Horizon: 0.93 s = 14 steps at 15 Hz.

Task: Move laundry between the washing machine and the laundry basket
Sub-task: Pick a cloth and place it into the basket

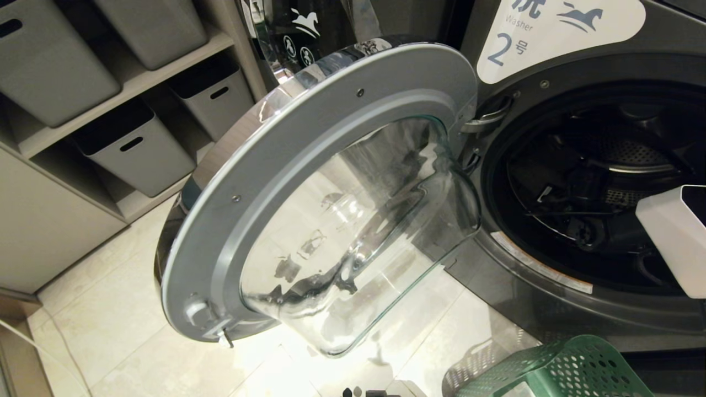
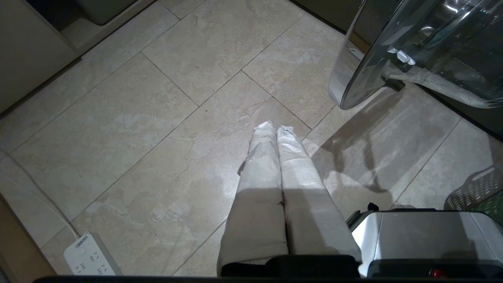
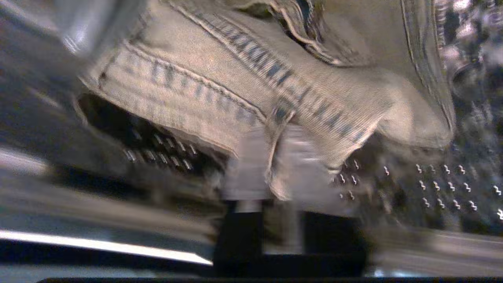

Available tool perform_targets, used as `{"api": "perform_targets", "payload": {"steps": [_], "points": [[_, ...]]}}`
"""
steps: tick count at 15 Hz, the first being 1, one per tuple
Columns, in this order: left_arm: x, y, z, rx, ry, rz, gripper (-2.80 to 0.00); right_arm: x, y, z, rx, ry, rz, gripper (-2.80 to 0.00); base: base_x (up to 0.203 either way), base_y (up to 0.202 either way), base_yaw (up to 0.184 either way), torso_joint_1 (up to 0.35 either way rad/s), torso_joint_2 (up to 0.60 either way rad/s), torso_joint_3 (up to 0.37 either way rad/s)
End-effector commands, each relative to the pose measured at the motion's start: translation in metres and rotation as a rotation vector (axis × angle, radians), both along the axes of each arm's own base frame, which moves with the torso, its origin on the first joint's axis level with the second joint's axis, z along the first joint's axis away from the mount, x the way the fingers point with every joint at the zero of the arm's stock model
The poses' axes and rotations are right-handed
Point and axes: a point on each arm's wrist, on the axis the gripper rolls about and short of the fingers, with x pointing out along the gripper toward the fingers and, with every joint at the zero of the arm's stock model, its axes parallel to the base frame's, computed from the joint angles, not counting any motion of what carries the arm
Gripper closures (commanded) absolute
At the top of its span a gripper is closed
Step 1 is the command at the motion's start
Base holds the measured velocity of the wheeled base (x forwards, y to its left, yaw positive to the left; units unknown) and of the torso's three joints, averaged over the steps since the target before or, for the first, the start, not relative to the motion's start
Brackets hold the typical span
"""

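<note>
- One piece of laundry (image 3: 251,90) – pale beige cloth with a striped seam – lies in the drum right at the tips of the right claw (image 3: 277,157); a fold sits between its fingers, but the blur hides whether they clamp it.
- Around that claw stands the washing machine (image 1: 551,309), door (image 1: 309,182) swung wide.
- Below the opening sits the green basket (image 1: 557,369).
- Far off, the left claw (image 2: 275,131) hangs clenched and empty over the tiled floor (image 2: 157,118).
</note>
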Motion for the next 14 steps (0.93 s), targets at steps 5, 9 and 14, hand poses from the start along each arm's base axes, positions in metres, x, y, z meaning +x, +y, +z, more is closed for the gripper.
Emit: {"api": "perform_targets", "payload": {"steps": [5,9,14], "points": [[0.000,0.000,0.000,0.000,0.003,0.001,0.00,-0.016,-0.007,0.032,0.016,0.051,-0.023,-2.80,0.000,0.000,0.000,0.000,0.00,0.000],[0.000,0.000,0.000,0.000,0.003,0.001,0.00,-0.036,-0.011,0.042,0.122,0.213,-0.060,-2.80,0.000,0.000,0.000,0.000,0.00,0.000],[0.000,0.000,0.000,0.000,0.003,0.001,0.00,-0.037,-0.011,0.023,0.242,0.274,-0.096,-2.80,0.000,0.000,0.000,0.000,0.00,0.000]]}}
